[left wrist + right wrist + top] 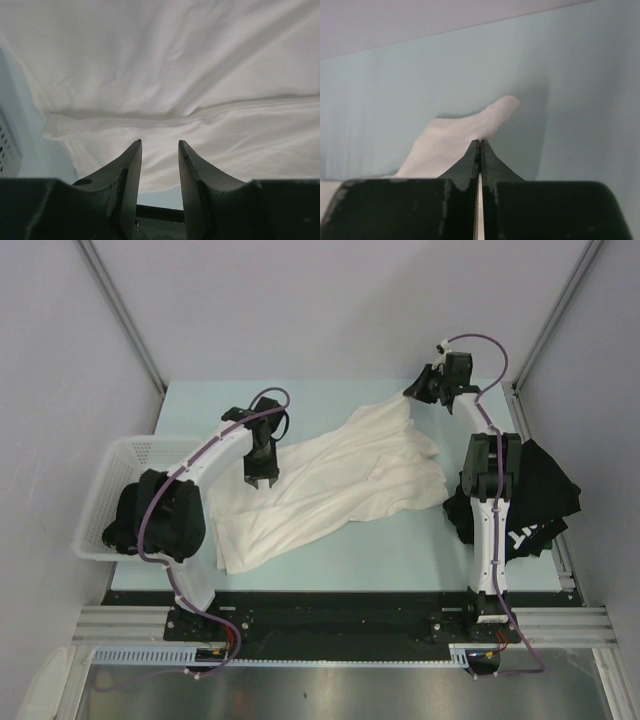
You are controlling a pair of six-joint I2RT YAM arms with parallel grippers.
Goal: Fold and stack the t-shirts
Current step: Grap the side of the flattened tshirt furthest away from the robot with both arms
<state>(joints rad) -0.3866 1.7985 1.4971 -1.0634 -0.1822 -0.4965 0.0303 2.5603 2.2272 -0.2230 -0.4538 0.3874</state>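
White mesh basket (112, 462): at the left edge of the table (400, 550), tight against the grey wall (50, 390); no free room on that side.
Black t-shirt (122, 525): bundled in the basket, partly hidden by the left arm (172, 512).
Left gripper (260, 478) (159, 146): jaws parted, nothing between them, poised low over the cream-white t-shirt (340, 480) (165, 70) (447, 145).
Cream-white t-shirt: crumpled, stretched from near-left to far-right across mid-table; print not visible.
Table: pale green, bare along the near edge and at the far-left corner.
Right gripper (415, 390) (479, 144): closed, pinching a corner of the cream-white t-shirt near the far-right corner.
Black t-shirts (548, 490): heaped at the right edge, white print half covered by the right arm (490, 500).
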